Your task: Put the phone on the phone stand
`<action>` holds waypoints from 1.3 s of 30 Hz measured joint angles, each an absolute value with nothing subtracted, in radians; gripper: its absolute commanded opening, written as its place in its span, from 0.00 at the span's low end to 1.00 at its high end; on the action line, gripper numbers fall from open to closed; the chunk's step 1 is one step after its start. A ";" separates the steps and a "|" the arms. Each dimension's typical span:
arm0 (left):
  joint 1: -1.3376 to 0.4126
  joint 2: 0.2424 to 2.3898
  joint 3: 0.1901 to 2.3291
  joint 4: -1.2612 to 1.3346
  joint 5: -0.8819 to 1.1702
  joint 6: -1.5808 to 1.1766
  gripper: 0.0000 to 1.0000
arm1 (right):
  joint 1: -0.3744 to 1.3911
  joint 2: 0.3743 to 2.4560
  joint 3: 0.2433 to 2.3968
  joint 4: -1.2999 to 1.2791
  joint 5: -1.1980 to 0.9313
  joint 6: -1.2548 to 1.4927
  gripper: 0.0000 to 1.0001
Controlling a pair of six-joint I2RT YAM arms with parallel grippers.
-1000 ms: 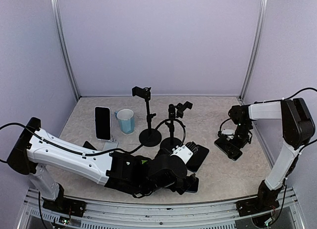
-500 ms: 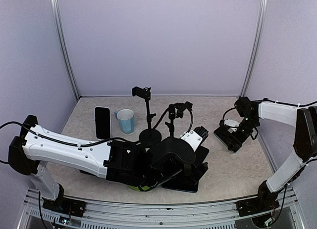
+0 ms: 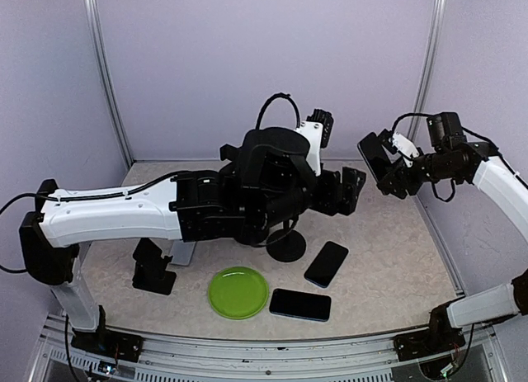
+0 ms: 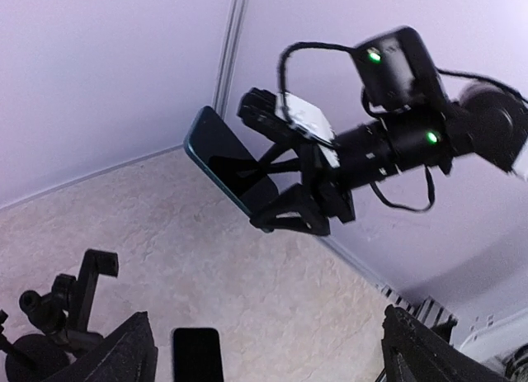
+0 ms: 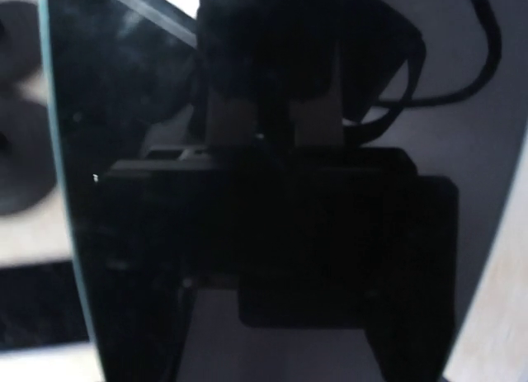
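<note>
My right gripper (image 3: 386, 169) is shut on a dark phone (image 3: 373, 157) with a teal edge (image 4: 224, 161), holding it tilted in the air at the right. That phone's glossy screen (image 5: 157, 192) fills the right wrist view and hides the fingers. The left gripper (image 3: 347, 190) hangs open and empty high over mid-table, just left of the held phone; its fingertips (image 4: 130, 354) frame the bottom of the left wrist view. The phone stand's round base (image 3: 286, 247) shows under my left arm, and its clamp (image 4: 81, 288) appears lower left. Most of the stand is hidden in the top view.
Two more dark phones (image 3: 326, 264) (image 3: 299, 304) lie flat at the front. One of them (image 4: 196, 355) shows below the left gripper. A green plate (image 3: 238, 292) sits front centre. A small black holder (image 3: 154, 266) stands at the left. Metal frame posts (image 3: 422, 77) bound the back.
My left arm rose from low over the table to high above the stands, uncovering the plate and flat phones. The right arm lifted the phone off the table.
</note>
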State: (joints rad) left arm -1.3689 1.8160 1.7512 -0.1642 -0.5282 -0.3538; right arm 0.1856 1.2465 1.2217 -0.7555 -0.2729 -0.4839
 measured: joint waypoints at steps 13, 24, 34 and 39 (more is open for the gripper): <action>-1.214 2.008 1.982 0.019 -0.330 -0.508 0.79 | 0.292 1.172 1.346 -0.731 -0.474 -0.446 0.23; -1.189 2.102 2.083 0.047 -0.329 -0.523 0.54 | 0.306 1.172 1.346 -0.746 -0.537 -0.443 0.22; -1.167 2.175 2.190 0.069 -0.293 -0.517 0.25 | 0.311 1.152 1.346 -0.756 -0.554 -0.443 0.22; -1.165 2.186 2.191 0.074 -0.293 -0.519 0.12 | 0.311 1.144 1.346 -0.757 -0.544 -0.444 0.22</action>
